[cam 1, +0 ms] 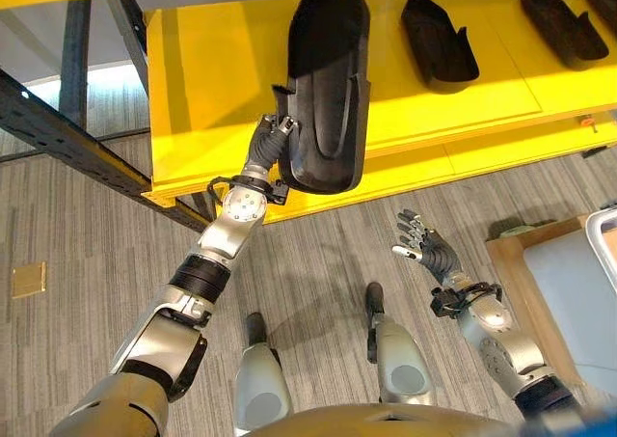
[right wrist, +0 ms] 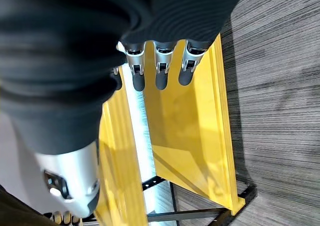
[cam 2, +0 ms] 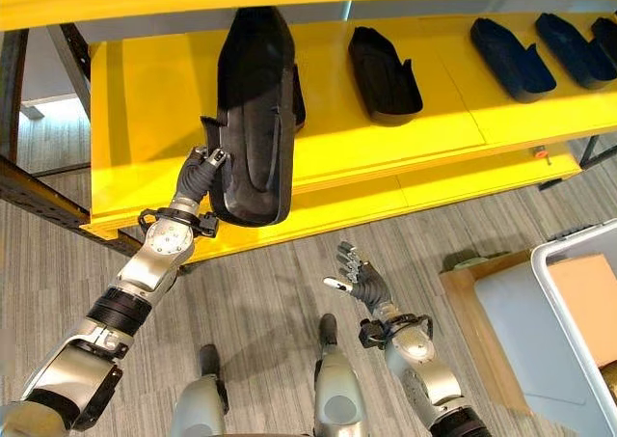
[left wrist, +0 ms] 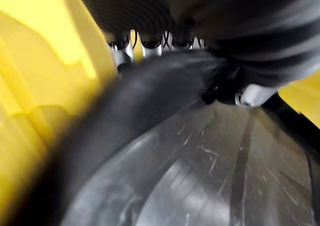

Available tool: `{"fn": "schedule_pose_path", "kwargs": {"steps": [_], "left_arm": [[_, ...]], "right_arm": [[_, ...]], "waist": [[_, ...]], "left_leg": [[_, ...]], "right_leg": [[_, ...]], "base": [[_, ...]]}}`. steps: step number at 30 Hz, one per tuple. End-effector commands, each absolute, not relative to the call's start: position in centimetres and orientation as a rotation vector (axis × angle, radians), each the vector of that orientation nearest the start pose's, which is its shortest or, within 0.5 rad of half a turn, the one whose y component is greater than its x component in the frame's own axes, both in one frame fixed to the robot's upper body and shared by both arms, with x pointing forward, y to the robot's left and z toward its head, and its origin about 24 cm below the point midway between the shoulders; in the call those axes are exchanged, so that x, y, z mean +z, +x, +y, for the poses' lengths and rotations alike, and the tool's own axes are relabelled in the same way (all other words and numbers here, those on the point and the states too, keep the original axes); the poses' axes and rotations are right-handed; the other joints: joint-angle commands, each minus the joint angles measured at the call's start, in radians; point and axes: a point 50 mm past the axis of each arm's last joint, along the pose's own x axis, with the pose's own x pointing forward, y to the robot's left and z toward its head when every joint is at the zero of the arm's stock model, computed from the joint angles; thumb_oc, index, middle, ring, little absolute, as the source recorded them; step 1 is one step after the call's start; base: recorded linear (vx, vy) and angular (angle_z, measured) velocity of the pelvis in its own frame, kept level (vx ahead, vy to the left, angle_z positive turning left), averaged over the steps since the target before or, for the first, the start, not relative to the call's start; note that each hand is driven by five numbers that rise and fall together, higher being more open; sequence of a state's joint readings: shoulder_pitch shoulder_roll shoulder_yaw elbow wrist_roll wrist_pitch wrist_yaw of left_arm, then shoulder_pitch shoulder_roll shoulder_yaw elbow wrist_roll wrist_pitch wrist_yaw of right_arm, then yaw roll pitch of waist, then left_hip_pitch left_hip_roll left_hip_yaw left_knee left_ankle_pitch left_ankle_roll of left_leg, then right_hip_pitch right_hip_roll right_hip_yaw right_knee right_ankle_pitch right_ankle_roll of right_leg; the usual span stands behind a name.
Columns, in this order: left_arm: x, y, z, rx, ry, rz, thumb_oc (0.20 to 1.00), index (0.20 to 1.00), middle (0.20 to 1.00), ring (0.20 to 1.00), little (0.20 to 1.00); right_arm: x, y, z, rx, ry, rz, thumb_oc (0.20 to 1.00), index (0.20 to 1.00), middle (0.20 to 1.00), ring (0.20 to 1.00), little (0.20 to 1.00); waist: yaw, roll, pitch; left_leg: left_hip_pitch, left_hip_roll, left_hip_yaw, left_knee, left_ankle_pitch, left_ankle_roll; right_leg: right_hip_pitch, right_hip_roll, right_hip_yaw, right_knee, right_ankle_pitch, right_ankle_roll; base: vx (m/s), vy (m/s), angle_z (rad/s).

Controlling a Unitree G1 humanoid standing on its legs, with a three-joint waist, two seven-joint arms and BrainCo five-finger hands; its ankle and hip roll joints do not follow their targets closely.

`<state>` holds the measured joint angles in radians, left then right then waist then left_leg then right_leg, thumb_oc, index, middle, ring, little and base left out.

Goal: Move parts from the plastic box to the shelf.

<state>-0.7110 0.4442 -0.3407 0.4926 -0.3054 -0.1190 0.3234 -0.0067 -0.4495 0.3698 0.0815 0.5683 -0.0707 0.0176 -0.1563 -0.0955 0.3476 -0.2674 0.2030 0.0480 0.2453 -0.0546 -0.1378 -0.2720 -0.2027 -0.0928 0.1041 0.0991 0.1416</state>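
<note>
- Left eye view: the left hand (cam 1: pixel 273 140) grips a black part (cam 1: pixel 328 90) by its edge, raised over the yellow shelf (cam 1: pixel 212 80); placing is underway.
- Right eye view: the right hand (cam 2: pixel 359 281) hangs empty, fingers (cam 2: pixel 344 257) spread.
- Left wrist view: fingers curl round the part; next, probably lowering it onto bare shelf.

Shelf (cam 2: pixel 145 119): four parts (cam 2: pixel 384 75) lying in a row toward its right. Large part (cam 2: pixel 253 119) in left hand (cam 2: pixel 198 178), over shelf's front edge. Plastic box (cam 2: pixel 578 302) on floor, far right.
</note>
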Motion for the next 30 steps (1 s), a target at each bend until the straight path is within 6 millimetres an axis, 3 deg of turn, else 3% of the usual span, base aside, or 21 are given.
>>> {"fn": "schedule_pose_path", "kwargs": {"steps": [1, 15, 22, 26, 30], "left_arm": [[20.1, 37.0, 17.9, 0.161, 0.149, -0.481, 0.200, 0.200, 0.200, 0.200, 0.200], [26.6, 38.1, 23.4, 0.377, 0.298, -0.554, 0.200, 0.200, 0.200, 0.200, 0.200], [28.3, 38.3, 25.7, 0.454, 0.357, -0.530, 0.200, 0.200, 0.200, 0.200, 0.200], [29.3, 38.5, 28.6, 0.548, 0.426, -0.438, 0.200, 0.200, 0.200, 0.200, 0.200], [29.6, 38.2, 29.8, 0.587, 0.454, -0.414, 0.200, 0.200, 0.200, 0.200, 0.200]], "right_arm": [[3.5, 23.7, -15.5, 0.330, 0.156, 0.073, 1.000, 1.000, 1.000, 1.000, 1.000], [2.5, 22.4, -16.2, 0.353, 0.158, 0.125, 1.000, 1.000, 1.000, 1.000, 1.000], [1.9, 21.8, -16.3, 0.368, 0.174, 0.156, 1.000, 1.000, 1.000, 1.000, 1.000], [1.7, 21.7, -16.7, 0.364, 0.168, 0.171, 1.000, 1.000, 1.000, 1.000, 1.000], [1.6, 21.6, -16.9, 0.362, 0.169, 0.175, 1.000, 1.000, 1.000, 1.000, 1.000]], "waist": [[0.020, -0.012, -0.050], [-0.002, -0.022, -0.044], [-0.004, -0.021, -0.044], [-0.007, -0.018, -0.036], [-0.002, -0.016, -0.028]], "left_leg": [[-0.054, 0.033, -0.010, 0.017, 0.043, 0.011], [-0.115, 0.047, -0.028, 0.059, 0.030, -0.001], [-0.143, 0.046, -0.036, 0.080, 0.024, -0.001], [-0.174, 0.046, -0.046, 0.103, 0.019, 0.001], [-0.198, 0.044, -0.054, 0.121, 0.014, 0.003]], "right_leg": [[0.052, -0.036, 0.009, 0.092, -0.103, 0.023], [0.008, -0.012, 0.014, 0.101, -0.098, 0.026], [-0.004, -0.012, 0.013, 0.104, -0.097, 0.027], [-0.023, -0.011, 0.010, 0.112, -0.093, 0.029], [-0.036, -0.012, 0.007, 0.122, -0.094, 0.029]], "base": [[-0.04, -0.020, -0.05], [-0.01, -0.006, 0.00], [0.00, 0.000, 0.01], [-0.01, 0.001, 0.03], [0.00, -0.001, -0.01]]}}
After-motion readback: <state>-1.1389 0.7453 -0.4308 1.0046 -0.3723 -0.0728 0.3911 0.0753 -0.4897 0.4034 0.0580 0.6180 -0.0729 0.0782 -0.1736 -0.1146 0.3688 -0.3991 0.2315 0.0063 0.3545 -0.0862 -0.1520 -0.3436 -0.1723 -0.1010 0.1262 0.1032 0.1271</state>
